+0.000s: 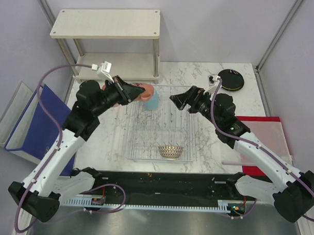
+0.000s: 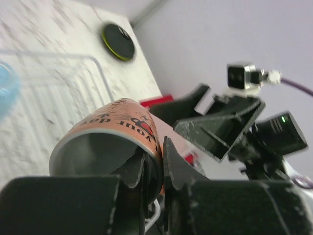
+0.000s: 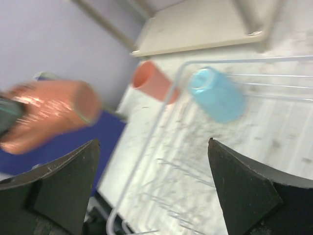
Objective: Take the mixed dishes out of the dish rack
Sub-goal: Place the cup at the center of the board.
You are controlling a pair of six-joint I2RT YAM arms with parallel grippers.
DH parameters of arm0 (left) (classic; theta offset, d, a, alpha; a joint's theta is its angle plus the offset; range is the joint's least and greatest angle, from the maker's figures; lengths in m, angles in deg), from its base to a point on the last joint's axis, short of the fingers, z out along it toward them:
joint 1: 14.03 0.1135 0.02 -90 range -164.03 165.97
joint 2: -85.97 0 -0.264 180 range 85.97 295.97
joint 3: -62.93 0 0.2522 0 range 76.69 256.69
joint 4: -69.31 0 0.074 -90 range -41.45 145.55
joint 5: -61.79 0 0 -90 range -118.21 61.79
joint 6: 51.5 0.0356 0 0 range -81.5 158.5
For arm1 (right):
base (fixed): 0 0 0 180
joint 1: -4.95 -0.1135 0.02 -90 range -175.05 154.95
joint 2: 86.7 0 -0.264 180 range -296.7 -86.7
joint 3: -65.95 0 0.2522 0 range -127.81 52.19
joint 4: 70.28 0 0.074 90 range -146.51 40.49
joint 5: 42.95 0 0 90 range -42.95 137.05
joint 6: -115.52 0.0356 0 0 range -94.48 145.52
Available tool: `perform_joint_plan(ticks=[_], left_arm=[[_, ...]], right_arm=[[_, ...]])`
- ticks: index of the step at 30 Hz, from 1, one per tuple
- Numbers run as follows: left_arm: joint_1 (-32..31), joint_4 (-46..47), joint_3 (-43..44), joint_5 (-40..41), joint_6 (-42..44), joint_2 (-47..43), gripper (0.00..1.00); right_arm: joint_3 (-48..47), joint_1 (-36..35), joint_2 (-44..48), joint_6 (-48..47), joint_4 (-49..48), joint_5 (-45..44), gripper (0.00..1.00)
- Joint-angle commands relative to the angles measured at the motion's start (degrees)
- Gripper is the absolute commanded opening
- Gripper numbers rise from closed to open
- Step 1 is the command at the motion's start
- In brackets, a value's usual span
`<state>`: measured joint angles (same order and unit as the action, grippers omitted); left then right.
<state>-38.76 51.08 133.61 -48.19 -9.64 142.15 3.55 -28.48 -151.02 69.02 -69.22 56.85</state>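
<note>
My left gripper (image 2: 155,152) is pinching the salmon cup (image 2: 117,122) by its rim, while my right gripper (image 3: 152,142) is standing spread. The blue cup (image 1: 152,101) at 12 o'clock and the beige bowl (image 1: 170,151) at 6 o'clock are waiting in the dish rack (image 1: 141,130).

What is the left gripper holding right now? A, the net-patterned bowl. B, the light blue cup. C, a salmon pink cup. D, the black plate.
C: in the left wrist view the left gripper pinches the rim of a salmon pink cup, one finger inside and one outside, while the light blue cup sits in the dish rack.
</note>
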Motion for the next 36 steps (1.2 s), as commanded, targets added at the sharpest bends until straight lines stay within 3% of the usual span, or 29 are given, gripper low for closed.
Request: perform_joint_plan(ticks=[1,2,5,9,16,36], left_arm=[[0.6,-26.2,14.9,22.7,14.2,4.7,0.02],[0.8,-29.3,19.1,29.5,16.2,6.4,0.02],[2.9,-37.4,23.5,37.1,18.7,10.8,0.02],[7.3,-41.2,25.0,42.0,21.1,14.7,0.02],[16.1,-42.8,26.8,40.9,22.2,21.2,0.02],[22.4,-38.5,24.6,32.9,18.9,43.4,0.02]], right_arm=[[-1.9,0.0,3.7,-10.4,22.0,-18.2,0.98],[-1.1,0.0,4.4,-10.5,22.3,-19.0,0.98],[2.0,0.0,6.7,-11.0,22.8,-20.6,0.98],[3.3,0.0,7.8,-12.6,25.2,-22.0,0.98],[4.3,0.0,9.4,-13.9,26.6,-21.1,0.98],[6.2,0.0,9.2,-15.1,26.2,-18.3,0.98]])
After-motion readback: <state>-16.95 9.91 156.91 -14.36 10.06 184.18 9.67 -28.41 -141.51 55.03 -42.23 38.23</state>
